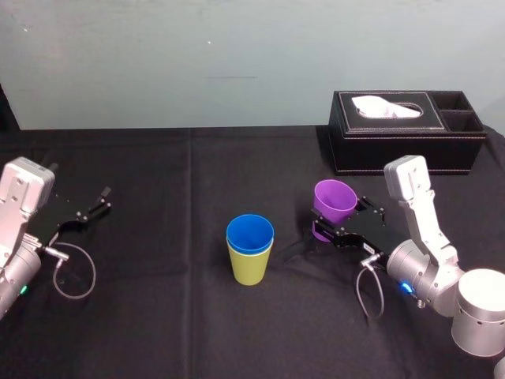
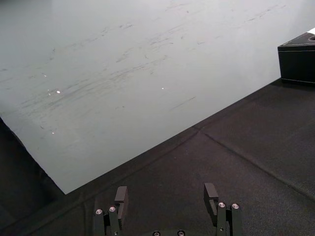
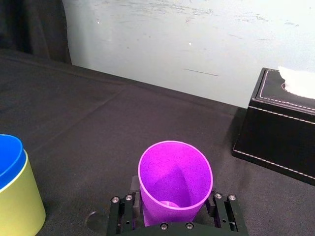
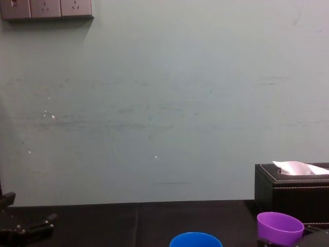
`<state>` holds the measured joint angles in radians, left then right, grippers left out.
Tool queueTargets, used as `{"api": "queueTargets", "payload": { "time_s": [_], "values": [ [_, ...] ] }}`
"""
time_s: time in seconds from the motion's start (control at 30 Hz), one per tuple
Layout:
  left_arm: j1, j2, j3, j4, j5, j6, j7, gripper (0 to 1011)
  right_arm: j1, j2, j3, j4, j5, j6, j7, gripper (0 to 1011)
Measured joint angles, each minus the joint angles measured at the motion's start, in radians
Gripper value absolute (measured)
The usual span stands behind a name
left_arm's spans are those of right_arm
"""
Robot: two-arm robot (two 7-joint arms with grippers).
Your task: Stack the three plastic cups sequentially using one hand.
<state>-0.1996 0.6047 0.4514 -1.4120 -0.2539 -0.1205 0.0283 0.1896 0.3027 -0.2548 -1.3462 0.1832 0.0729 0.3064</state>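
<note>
The blue cup (image 1: 250,234) sits nested inside the yellow-green cup (image 1: 251,263) at the middle of the black table; the pair also shows in the right wrist view as blue cup (image 3: 9,157) in yellow-green cup (image 3: 17,204). To their right the purple cup (image 1: 334,201) stands upright between the fingers of my right gripper (image 1: 335,225), which is shut on its lower body. In the right wrist view the purple cup (image 3: 174,179) sits in my right gripper (image 3: 174,214), both fingers against its sides. My left gripper (image 2: 167,199) hangs open at the far left, holding nothing.
A black tissue box (image 1: 406,130) with white tissue stands at the back right, behind the purple cup. Black cloth (image 1: 158,316) covers the table, and a pale wall (image 4: 154,103) rises behind it. Room lies free between the left arm and the stacked cups.
</note>
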Motion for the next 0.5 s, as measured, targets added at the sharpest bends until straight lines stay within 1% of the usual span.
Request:
{"api": "queueTargets", "payload": {
  "time_s": [0.37, 0.5],
  "values": [
    [0.000, 0.000, 0.000, 0.000, 0.000, 0.000, 0.000, 1010, -0.001, 0.000, 0.000, -0.001, 0.000, -0.001, -0.002, 742],
    [0.000, 0.000, 0.000, 0.000, 0.000, 0.000, 0.000, 1010, -0.014, 0.002, 0.003, -0.023, -0.008, -0.011, -0.011, 743]
  ]
}}
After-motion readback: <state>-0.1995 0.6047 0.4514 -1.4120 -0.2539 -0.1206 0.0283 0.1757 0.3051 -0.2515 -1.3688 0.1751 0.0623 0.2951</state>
